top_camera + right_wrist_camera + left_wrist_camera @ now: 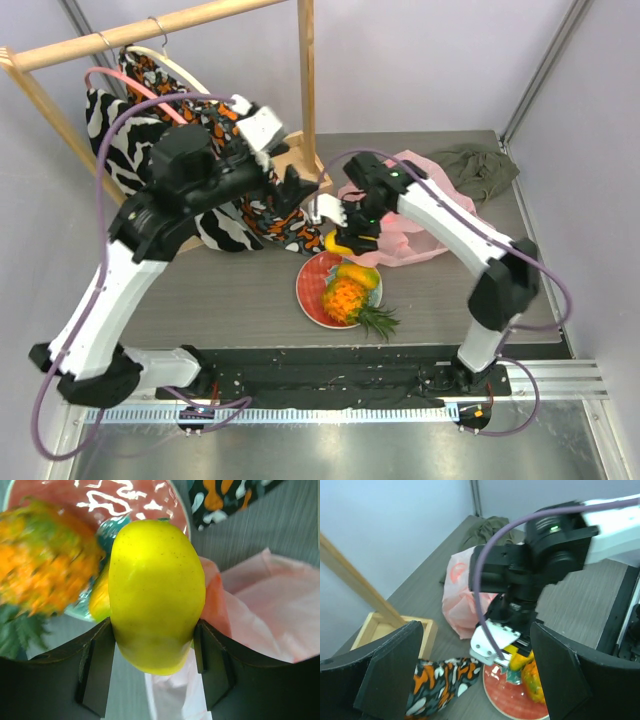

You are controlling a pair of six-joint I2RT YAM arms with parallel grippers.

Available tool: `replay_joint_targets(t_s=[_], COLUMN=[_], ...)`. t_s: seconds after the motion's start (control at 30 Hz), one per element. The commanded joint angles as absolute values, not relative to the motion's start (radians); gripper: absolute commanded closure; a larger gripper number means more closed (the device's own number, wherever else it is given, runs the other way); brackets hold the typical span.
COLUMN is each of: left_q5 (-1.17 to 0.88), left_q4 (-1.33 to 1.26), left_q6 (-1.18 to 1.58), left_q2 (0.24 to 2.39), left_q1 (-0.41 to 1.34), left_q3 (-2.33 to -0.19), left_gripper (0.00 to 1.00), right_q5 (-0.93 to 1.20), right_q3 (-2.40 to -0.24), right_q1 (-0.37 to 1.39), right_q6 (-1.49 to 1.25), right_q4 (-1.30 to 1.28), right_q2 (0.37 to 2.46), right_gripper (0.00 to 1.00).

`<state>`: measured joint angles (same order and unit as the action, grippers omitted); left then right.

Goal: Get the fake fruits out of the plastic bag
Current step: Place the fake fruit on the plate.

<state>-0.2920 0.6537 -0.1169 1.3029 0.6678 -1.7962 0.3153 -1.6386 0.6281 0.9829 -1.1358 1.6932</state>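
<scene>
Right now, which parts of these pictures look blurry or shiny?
Right wrist view: the smooth yellow plastic mango is sharp, the orange plastic pineapple smeared, white glare streaks the round red-and-teal plate. Left wrist view: its own dark fingers look soft. Top view: even light, crisp.

The mango [156, 595] is yellow, the pineapple [343, 298] orange, the plate [310, 285] red-and-teal, the bag [460, 600] pink.

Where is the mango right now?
The mango is clamped in the right gripper, filling the right wrist view, at the plate's far rim, between the pineapple and the bag.
</scene>
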Motion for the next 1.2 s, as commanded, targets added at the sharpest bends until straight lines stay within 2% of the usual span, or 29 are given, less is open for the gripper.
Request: replay_joint_targets(t_s=[0.0,0.1,0.27,0.37,0.53,0.8,1.17], left_q5=[-0.282,-0.293,-0.314,-0.322,-0.331,-0.334,-0.374], left_q4=[0.723,0.715,0.707,0.696,0.672,0.661,0.634], left_q6=[-0.135,-0.110,-0.110,-0.104,-0.084,-0.078,-0.019], left_q2=[1.293,1.276,1.261,1.258,1.278,1.315,1.301], left_q1=[0.575,0.508,0.460,0.443,0.419,0.390,0.298], left_q3=[-1.707,-1.683,-1.661,-1.654,-1.664,-1.720,-1.691], left_gripper=[0.07,0.07,0.07,0.07,0.07,0.07,0.07], right_q5=[0.317,0.301,0.112,0.179,0.228,0.261,0.204], right_q3=[-1.840,-1.952,-1.908,-1.913,-2.039,-1.933,-1.752], right_q1=[0.675,0.699,0.710,0.719,0.827,0.858,0.750], right_q6=[1.055,1.068,1.094,1.097,1.037,1.087,1.333], right_q4=[-1.126,-1.187,-1.218,-1.264,-1.287,-1.151,-1.088], right_q2=[1.822,1.876,1.827,1.740,1.710,1.848,1.931], right_gripper=[0.52,0.52,0.55,0.54,0.53,0.56,0.56])
